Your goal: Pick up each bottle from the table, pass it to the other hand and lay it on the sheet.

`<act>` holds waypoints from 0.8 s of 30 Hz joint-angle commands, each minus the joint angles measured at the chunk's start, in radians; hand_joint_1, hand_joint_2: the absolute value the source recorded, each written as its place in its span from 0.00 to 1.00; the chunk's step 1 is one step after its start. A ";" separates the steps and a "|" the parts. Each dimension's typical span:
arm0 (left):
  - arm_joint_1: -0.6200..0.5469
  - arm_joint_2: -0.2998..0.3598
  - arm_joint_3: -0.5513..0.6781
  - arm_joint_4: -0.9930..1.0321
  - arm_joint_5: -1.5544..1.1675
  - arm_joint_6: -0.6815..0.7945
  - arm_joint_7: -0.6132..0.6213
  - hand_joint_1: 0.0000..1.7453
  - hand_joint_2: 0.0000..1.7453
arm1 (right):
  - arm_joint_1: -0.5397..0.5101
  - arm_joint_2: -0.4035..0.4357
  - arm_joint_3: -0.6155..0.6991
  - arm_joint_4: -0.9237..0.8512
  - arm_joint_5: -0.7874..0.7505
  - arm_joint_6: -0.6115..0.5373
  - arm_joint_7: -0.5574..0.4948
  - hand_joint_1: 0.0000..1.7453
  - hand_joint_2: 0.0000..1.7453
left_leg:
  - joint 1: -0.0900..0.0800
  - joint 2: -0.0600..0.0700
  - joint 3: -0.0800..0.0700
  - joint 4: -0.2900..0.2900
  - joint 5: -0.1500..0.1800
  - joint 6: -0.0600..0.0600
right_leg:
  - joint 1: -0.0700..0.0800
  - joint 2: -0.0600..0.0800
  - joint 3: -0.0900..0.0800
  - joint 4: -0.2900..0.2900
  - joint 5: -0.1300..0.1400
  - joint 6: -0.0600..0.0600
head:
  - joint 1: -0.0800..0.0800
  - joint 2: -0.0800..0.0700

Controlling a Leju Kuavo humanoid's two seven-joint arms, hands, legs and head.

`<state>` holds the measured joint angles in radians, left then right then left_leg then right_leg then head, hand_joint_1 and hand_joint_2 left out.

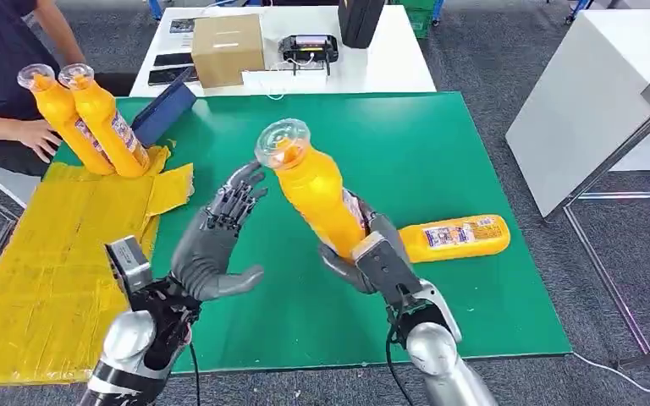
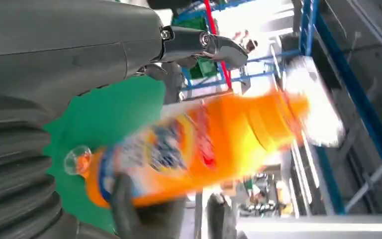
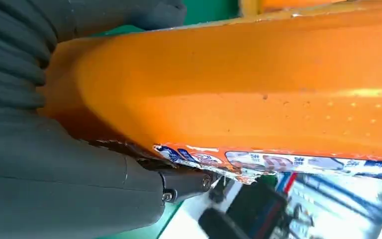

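While the right hand (image 1: 364, 249) grips its base, the bottle (image 1: 313, 190) tilts cap up-left toward the spread, empty left hand (image 1: 216, 241)

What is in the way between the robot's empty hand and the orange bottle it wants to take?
Nothing visible. The left hand is open beside the orange bottle that the right hand holds tilted up, with only green mat under the gap.

A cardboard box (image 1: 228, 48), possibly a label printer (image 1: 307, 48), person's hand (image 1: 37, 135) nearby.
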<state>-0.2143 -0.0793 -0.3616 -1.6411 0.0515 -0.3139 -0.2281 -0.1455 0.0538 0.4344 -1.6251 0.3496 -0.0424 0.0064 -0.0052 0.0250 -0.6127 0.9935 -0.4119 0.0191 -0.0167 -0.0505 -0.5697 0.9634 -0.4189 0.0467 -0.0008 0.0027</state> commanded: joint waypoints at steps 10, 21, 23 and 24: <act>-0.064 0.036 -0.035 0.043 0.141 -0.096 0.052 0.00 1.00 | -0.154 -0.045 0.401 0.119 0.327 0.063 0.032 1.00 1.00 | 0.002 -0.001 0.002 0.001 -0.002 -0.002 | 0.001 0.005 0.002 0.000 -0.001 -0.002 | 0.000 0.000; -0.075 0.045 -0.036 0.079 0.155 -0.109 0.056 0.00 1.00 | -0.192 -0.055 0.467 0.102 0.313 0.094 0.031 1.00 1.00 | 0.001 -0.002 0.001 0.000 -0.001 -0.001 | 0.001 0.002 0.001 0.000 -0.001 -0.002 | 0.000 0.000; -0.081 0.055 -0.040 0.088 0.135 -0.111 0.046 0.20 1.00 | -0.199 -0.057 0.478 0.093 0.301 0.099 0.036 1.00 1.00 | 0.001 -0.001 0.000 0.000 -0.001 -0.001 | 0.001 0.003 0.000 0.000 -0.001 -0.002 | 0.000 0.000; -0.081 0.055 -0.039 0.089 0.133 -0.116 0.040 1.00 1.00 | -0.197 -0.057 0.476 0.090 0.296 0.101 0.040 1.00 1.00 | 0.002 -0.001 0.002 0.000 -0.001 -0.002 | 0.001 0.004 0.002 0.000 -0.002 -0.002 | 0.000 0.000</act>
<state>-0.2275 -0.0366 -0.3525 -1.6403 0.2083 -0.4128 -0.1831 -0.2857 0.0221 0.7645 -1.5595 0.6607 0.0130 0.0515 -0.0052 0.0253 -0.6147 0.9936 -0.4116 0.0192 -0.0166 -0.0504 -0.5725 0.9636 -0.4189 0.0467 -0.0011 0.0027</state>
